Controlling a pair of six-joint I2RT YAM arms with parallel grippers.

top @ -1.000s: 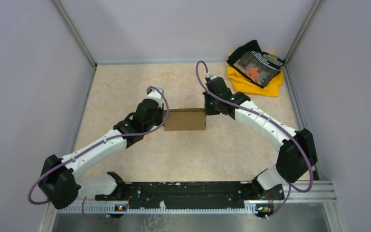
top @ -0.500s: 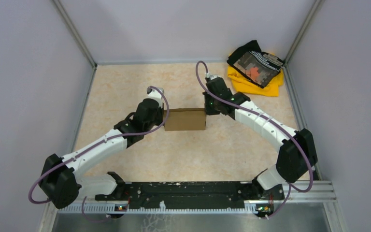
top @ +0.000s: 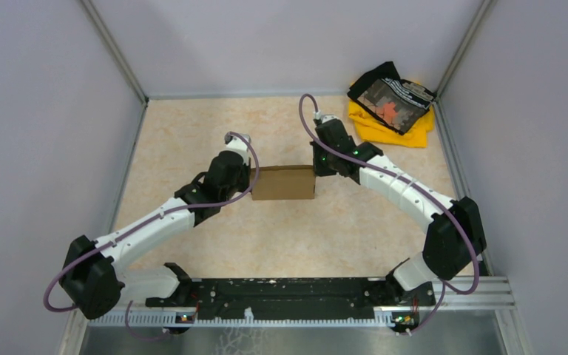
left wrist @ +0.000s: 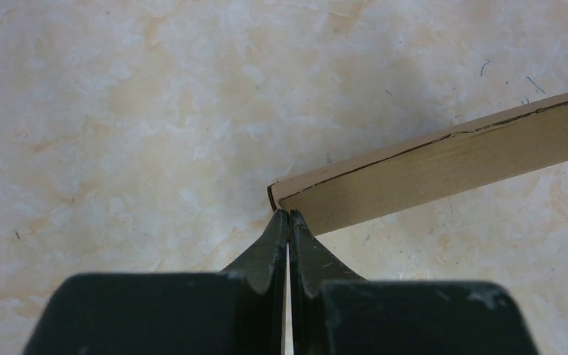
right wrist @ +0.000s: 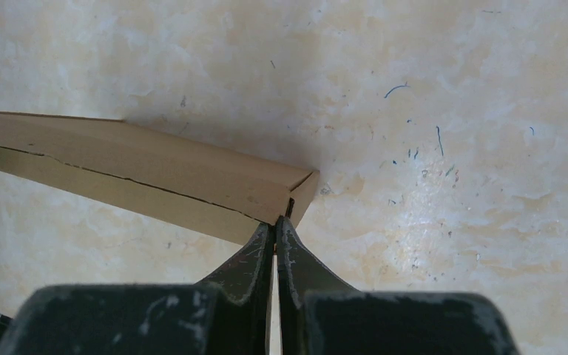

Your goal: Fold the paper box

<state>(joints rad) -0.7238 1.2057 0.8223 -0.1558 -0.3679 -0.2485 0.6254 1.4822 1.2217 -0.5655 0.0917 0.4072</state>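
Observation:
The paper box (top: 284, 183), plain brown cardboard, stands upright in the middle of the table. My left gripper (top: 253, 179) is at its left end, shut, with the fingertips pressed together against the box's near left corner (left wrist: 288, 214). In the left wrist view the box's long side (left wrist: 444, 164) runs off to the right. My right gripper (top: 316, 170) is at the right end, also shut, its tips (right wrist: 275, 222) touching the box's near right corner. The box (right wrist: 155, 181) stretches leftward in that view. Nothing is between either pair of fingers.
A yellow and black cloth pile (top: 390, 103) lies in the back right corner. Grey walls close in the table on the left, back and right. The arms' base rail (top: 288, 296) runs along the near edge.

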